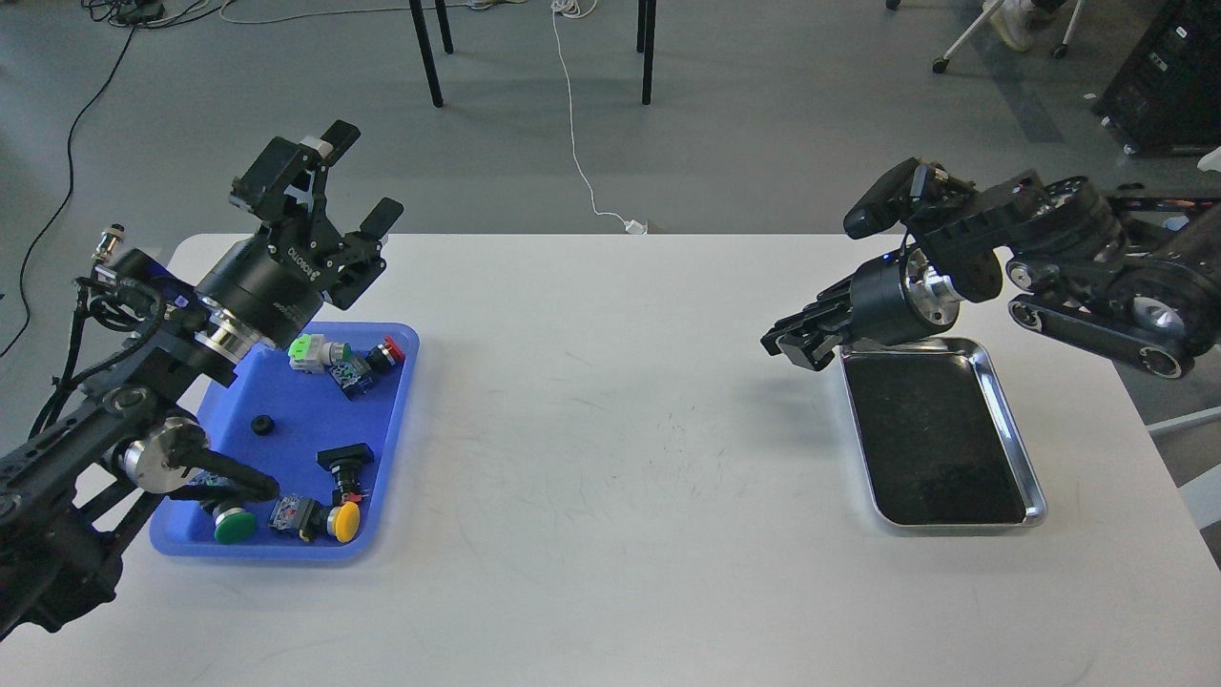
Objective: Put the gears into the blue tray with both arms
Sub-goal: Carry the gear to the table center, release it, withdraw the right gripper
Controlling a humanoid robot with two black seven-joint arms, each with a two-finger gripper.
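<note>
The blue tray [300, 405] lies at the table's left side. One small black gear [258, 425] rests on its floor among several coloured push-button switches [329, 356]. My left gripper [358, 181] hangs open above the tray's far end, holding nothing. My right gripper [790, 343] points left, raised just past the far left corner of the metal tray [1013, 420]. Its dark fingers look pressed together. I see no gear at their tips.
The silver-rimmed metal tray's black inside shows nothing in it. Green and yellow capped switches [234, 525] lie at the blue tray's near end. My left arm's links cover that tray's left edge. Chair legs and a white cable are on the floor beyond the table.
</note>
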